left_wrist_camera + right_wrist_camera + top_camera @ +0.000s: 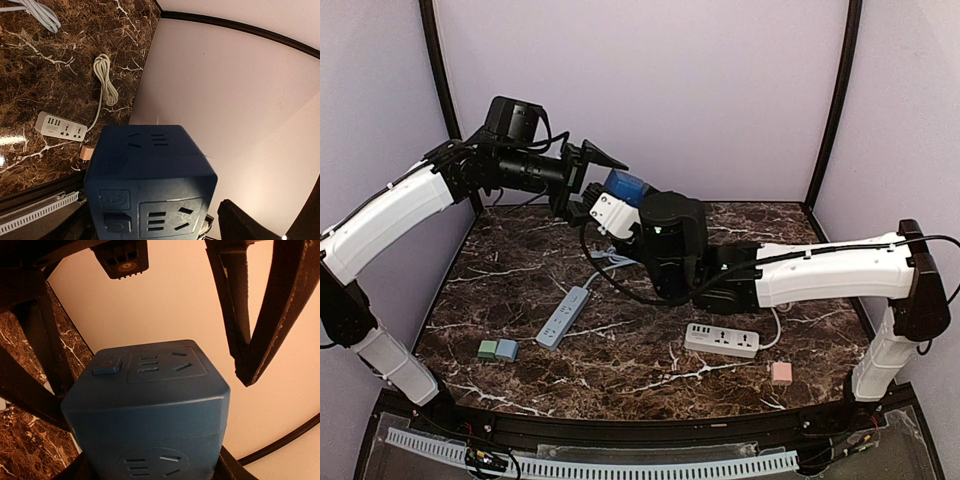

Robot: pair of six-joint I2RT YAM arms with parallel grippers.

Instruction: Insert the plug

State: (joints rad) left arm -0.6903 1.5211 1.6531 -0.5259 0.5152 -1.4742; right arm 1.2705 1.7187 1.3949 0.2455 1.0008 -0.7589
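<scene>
A dark blue socket cube (626, 186) hangs in the air at the back of the table, with outlet slots and a button on its faces (150, 390). My right gripper (155, 472) is shut on its lower part, its dark fingers hugging both sides. My left gripper (603, 188) reaches in from the left and stands open around the same cube (150, 170). Its right finger (245, 222) is apart from the cube's side, and its long dark fingers (252, 330) spread wide above the cube in the right wrist view. I cannot pick out a plug in any view.
On the marble table lie a grey-blue power strip (563, 316), a white power strip (722, 340) with a coiled white cord (104, 75), green and grey-blue adapters (498, 350) and a pink adapter (781, 373). The lilac back wall (720, 90) is close behind the cube.
</scene>
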